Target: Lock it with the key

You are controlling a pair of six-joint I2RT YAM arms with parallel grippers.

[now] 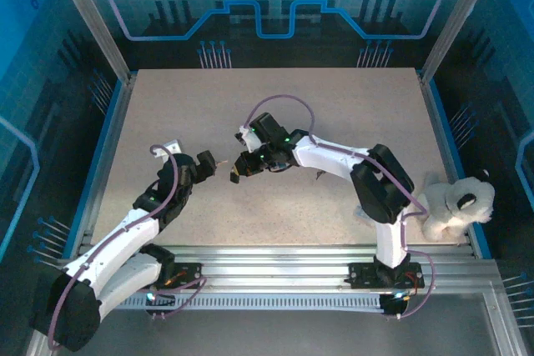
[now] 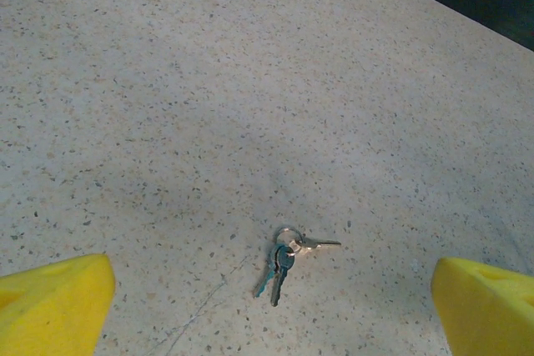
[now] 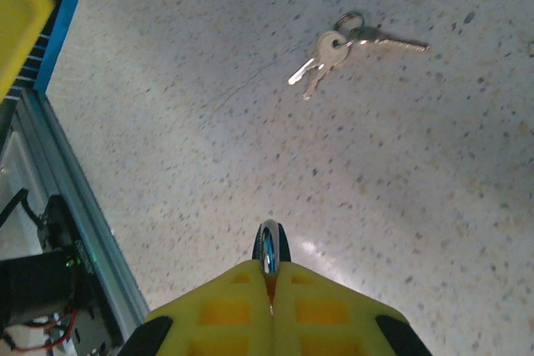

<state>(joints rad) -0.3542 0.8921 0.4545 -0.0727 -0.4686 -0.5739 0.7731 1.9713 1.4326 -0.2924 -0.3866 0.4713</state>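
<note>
Speckled tabletop (image 2: pixel 167 81): keys (image 2: pixel 282 263) lying loose; right gripper (image 3: pixel 269 277) pinching metal loop (image 3: pixel 267 249).

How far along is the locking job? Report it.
Done: nothing visibly locked. In hand: right tool shut on a metal loop, probably the lock's. Left: keys lie loose on the table before the open left tool; a key must be picked up, inserted, turned.
</note>
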